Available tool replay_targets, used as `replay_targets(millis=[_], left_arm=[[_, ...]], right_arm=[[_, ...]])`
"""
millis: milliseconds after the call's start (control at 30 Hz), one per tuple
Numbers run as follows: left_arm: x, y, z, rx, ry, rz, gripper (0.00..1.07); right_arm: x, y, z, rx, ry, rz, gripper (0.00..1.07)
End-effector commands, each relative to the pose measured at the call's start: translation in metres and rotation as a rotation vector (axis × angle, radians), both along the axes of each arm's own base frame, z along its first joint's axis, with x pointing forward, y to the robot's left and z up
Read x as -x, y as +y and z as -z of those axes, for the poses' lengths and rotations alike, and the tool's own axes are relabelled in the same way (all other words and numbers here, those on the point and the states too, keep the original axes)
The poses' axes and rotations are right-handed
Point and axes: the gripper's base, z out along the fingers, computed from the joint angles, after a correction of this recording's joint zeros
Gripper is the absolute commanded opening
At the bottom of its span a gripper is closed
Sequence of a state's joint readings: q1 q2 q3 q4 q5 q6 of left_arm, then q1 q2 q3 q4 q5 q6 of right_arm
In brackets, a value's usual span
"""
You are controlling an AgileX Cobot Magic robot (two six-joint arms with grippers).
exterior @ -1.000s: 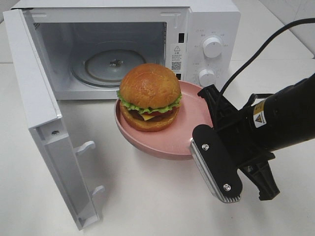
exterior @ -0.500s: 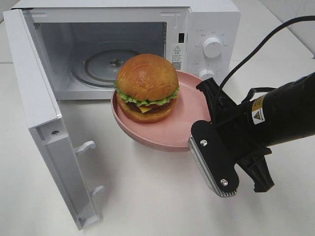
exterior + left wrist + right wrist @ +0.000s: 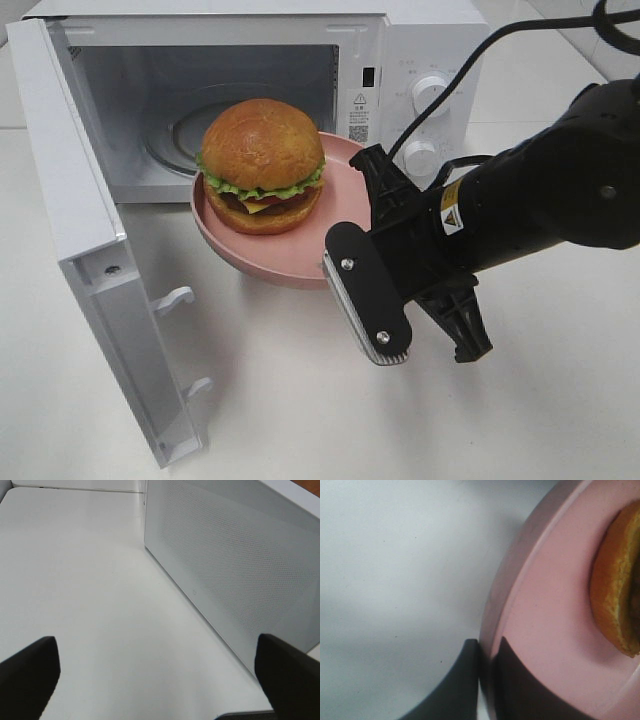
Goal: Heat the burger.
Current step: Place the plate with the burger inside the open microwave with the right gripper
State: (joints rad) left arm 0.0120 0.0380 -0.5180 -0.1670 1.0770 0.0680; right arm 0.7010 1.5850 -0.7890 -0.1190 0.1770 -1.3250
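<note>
The burger (image 3: pixel 262 160), with a golden bun, green lettuce and cheese, rides on a round pink plate (image 3: pixel 300 268) held in the air just in front of the open microwave (image 3: pixel 425 40). My right gripper (image 3: pixel 352 218) is shut on the plate's right rim. In the right wrist view its dark fingers (image 3: pixel 462 682) pinch the pink plate rim (image 3: pixel 492 630), and the burger's bun edge (image 3: pixel 615 600) shows beyond. My left gripper (image 3: pixel 157 680) stands open over bare table with nothing between its fingers; it is outside the exterior high view.
The microwave door (image 3: pixel 75 210) swings out wide at the left, toward the table's front. A glass turntable (image 3: pixel 190 135) lies inside the cavity. Two knobs (image 3: pixel 432 93) sit on the right panel. A white dotted panel (image 3: pixel 235 565) stands near the left gripper.
My right gripper has carried the plate and burger leftward and back, toward the microwave opening. The left gripper stays open.
</note>
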Motion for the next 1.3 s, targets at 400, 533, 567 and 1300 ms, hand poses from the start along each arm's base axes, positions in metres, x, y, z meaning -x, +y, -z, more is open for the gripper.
replay_targets(millis=[400, 533, 567, 1300], left_arm=[[-0.001, 0.000, 0.000, 0.000, -0.010, 0.003, 0.98], [-0.001, 0.000, 0.000, 0.000, -0.010, 0.003, 0.98], [-0.001, 0.000, 0.000, 0.000, -0.010, 0.003, 0.98], [-0.001, 0.000, 0.000, 0.000, -0.010, 0.003, 0.98]], right_arm=[[-0.028, 0.025, -0.010, -0.073, -0.062, 0.013, 0.00], [-0.033, 0.029, -0.009, -0.076, -0.053, 0.026, 0.00], [-0.036, 0.031, -0.008, -0.074, -0.045, 0.034, 0.00], [-0.076, 0.061, -0.007, -0.061, -0.042, 0.069, 0.00]])
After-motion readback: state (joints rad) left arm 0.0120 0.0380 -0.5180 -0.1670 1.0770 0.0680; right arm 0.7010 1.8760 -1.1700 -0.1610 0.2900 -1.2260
